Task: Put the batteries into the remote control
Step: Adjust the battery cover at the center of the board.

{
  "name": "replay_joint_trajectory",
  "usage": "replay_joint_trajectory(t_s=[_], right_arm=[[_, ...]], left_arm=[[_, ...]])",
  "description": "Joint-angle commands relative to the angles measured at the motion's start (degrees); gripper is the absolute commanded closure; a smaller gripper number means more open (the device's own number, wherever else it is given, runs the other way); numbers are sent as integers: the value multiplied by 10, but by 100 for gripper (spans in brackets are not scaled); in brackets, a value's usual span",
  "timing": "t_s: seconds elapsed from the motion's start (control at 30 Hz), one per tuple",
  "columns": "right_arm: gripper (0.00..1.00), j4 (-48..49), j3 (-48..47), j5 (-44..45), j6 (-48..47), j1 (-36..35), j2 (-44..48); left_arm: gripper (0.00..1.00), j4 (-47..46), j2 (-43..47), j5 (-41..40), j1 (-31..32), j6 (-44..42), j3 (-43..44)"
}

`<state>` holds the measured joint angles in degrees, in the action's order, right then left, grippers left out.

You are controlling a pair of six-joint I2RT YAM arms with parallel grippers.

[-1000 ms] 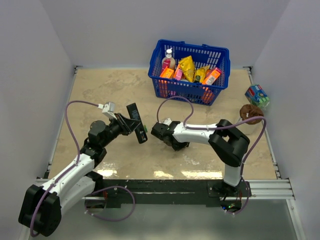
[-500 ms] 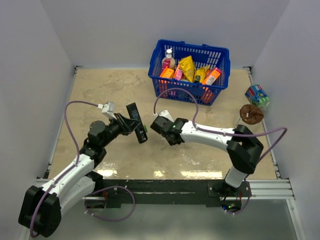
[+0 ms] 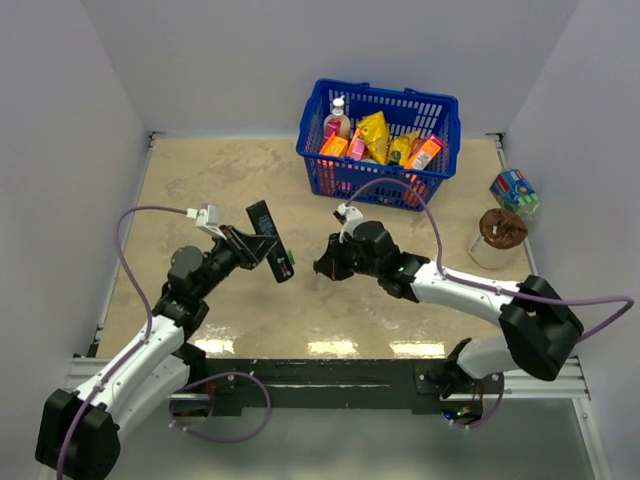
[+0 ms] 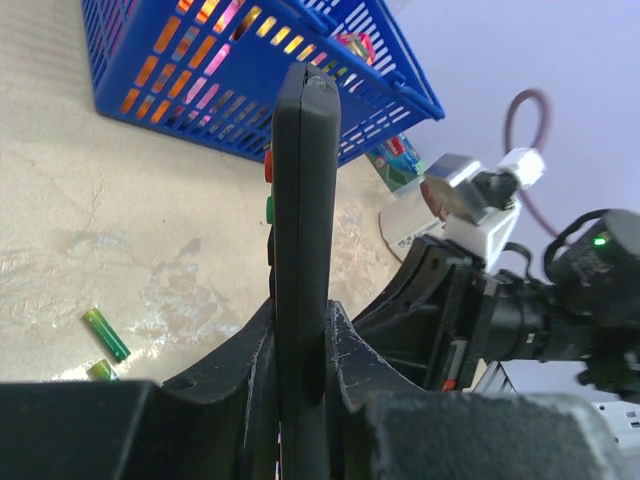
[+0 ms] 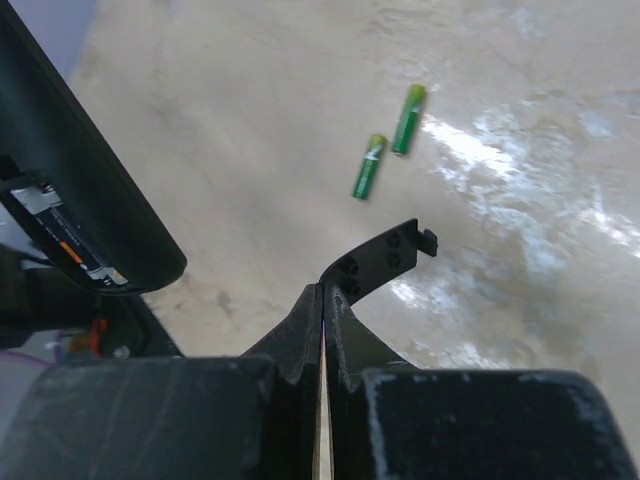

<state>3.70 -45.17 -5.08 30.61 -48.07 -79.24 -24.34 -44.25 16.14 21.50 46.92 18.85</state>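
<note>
My left gripper (image 3: 250,250) is shut on the black remote control (image 3: 270,243) and holds it tilted above the table. In the left wrist view the remote (image 4: 300,200) stands edge-on between my jaws (image 4: 300,325). My right gripper (image 3: 330,262) is shut on a thin curved black battery cover (image 5: 385,262), just right of the remote. In the right wrist view my jaws (image 5: 325,300) are pressed together, and the remote (image 5: 80,200) shows an open compartment. Two green batteries (image 5: 408,118) (image 5: 367,166) lie on the table below; they also show in the left wrist view (image 4: 105,333).
A blue basket (image 3: 380,175) full of packaged goods stands at the back of the table. A brown-topped cup (image 3: 500,232) and a small colourful box (image 3: 514,190) sit at the right edge. White walls close off the left, back and right.
My right arm has stretched out and its gripper has risen off the table, ending close to the remote. My left arm has lifted the remote a little.
</note>
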Motion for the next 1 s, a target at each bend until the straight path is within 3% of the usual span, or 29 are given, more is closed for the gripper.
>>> replay_joint_trajectory(t_s=[0.0,0.1,0.2,0.5,0.83,0.97], right_arm=[[100,283,70,-157,113,29,-19],[100,453,120,-193,164,43,-56],[100,554,148,-222,197,45,-95],[100,785,216,-229,280,52,-208],[100,1006,267,-234,359,72,-356],[100,1008,281,-230,350,75,-362]], left_arm=[[100,-21,27,-19,-3,-3,0],[100,-12,36,-22,-3,-5,0],[100,-5,42,-24,-3,-7,1],[100,-4,38,-23,-3,-5,5],[100,-2,39,-23,-3,-6,7],[100,-1,40,-23,-3,-7,6]])
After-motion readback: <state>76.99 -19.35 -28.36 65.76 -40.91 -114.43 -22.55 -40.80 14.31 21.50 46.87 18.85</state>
